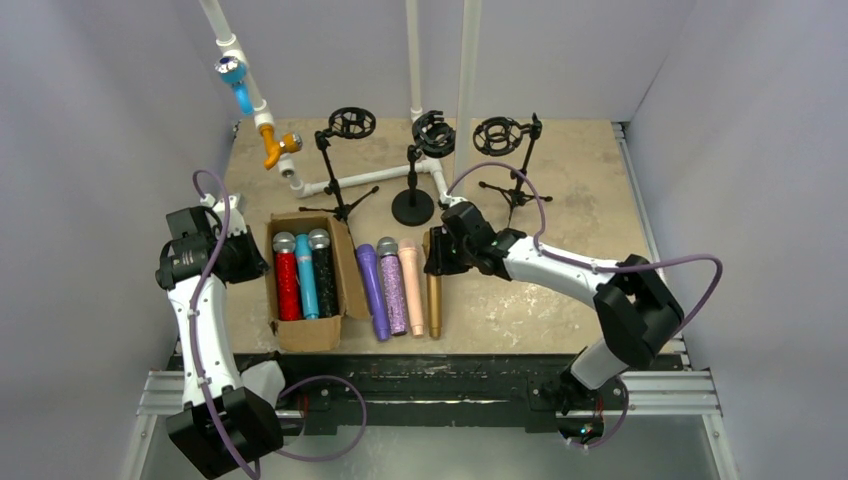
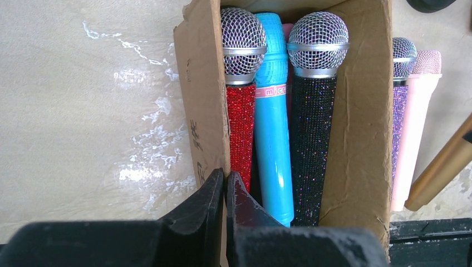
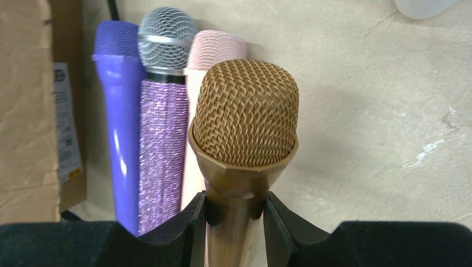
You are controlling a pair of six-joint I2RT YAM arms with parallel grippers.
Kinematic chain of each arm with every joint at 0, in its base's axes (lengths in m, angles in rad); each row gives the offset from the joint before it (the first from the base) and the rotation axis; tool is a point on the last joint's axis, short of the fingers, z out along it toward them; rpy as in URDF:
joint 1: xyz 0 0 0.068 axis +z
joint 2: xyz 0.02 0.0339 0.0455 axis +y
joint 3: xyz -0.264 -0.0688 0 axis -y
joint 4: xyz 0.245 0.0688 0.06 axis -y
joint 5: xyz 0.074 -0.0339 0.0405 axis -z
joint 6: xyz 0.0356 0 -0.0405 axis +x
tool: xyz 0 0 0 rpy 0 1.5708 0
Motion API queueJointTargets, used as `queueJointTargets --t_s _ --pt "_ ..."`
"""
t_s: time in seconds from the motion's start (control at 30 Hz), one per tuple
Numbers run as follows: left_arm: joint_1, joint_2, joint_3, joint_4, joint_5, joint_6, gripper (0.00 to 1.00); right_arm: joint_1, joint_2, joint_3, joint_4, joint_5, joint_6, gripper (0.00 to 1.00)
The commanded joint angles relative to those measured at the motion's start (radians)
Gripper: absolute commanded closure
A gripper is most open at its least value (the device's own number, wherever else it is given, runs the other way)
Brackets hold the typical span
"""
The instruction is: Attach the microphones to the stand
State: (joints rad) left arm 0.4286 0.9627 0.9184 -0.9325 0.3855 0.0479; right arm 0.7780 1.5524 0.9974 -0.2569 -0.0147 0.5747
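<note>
**Left arm:** The left hand [image 2: 224,189] has its black fingers pressed together. Their tips sit at the near end of the left wall of an open brown cardboard box [image 2: 201,100]. Whether any card is pinched between them cannot be told.

**In the box:** Just ahead and to the right of that hand, three microphones lie side by side, heads pointing away. They are a red glitter microphone with a grey mesh head [image 2: 241,122], a smooth blue plastic microphone [image 2: 273,144] and a black glitter microphone with a grey mesh head [image 2: 313,139].

**On the tabletop:** Between the box and the right hand [image 3: 234,207], three more lie in a close row on the beige tabletop [image 1: 580,200]. They are a smooth purple microphone [image 3: 119,122], a purple glitter microphone with a silver mesh head [image 3: 161,150] and a pale pink microphone [image 3: 216,51].

**Right arm:** The right hand clamps a gold microphone with a rounded mesh head [image 3: 245,117] by the neck just below the head, one finger on each side. It lies immediately right of the pink one.

**At the back:** Beyond both hands stand a black tripod stand [image 1: 335,175], a black round-based stand [image 1: 413,208] and a second black tripod stand [image 1: 514,190]. Each is topped with a ring cradle.

**Far beyond the left hand:** A white pipe frame [image 1: 413,60] carries a small blue tap [image 1: 238,85] and a small orange one [image 1: 272,150].
</note>
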Motion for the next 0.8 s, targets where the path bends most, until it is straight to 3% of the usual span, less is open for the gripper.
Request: queueJointTargets --t_s 0.0,0.27,0.43,0.53,0.63,0.77 --pt "-0.005 -0.024 0.059 0.014 0.045 0.026 1.0 -0.026 0.041 -0.008 0.125 0.039 0.003 1.0" --pt "-0.006 -0.027 0.061 -0.001 0.071 0.033 1.0 -0.042 0.149 0.038 0.159 0.054 0.103 0.87" --pt "-0.005 -0.033 0.07 -0.007 0.086 0.041 1.0 -0.043 0.166 0.037 0.193 0.02 0.16 0.54" --pt "-0.006 -0.029 0.082 -0.015 0.103 0.049 1.0 -0.042 0.143 0.036 0.179 0.018 0.163 0.43" --pt "-0.006 -0.025 0.082 -0.016 0.112 0.05 1.0 -0.043 0.092 0.05 0.138 0.046 0.163 0.4" --pt "-0.005 -0.026 0.083 -0.017 0.12 0.051 1.0 -0.033 -0.001 0.081 0.099 0.073 0.165 0.43"
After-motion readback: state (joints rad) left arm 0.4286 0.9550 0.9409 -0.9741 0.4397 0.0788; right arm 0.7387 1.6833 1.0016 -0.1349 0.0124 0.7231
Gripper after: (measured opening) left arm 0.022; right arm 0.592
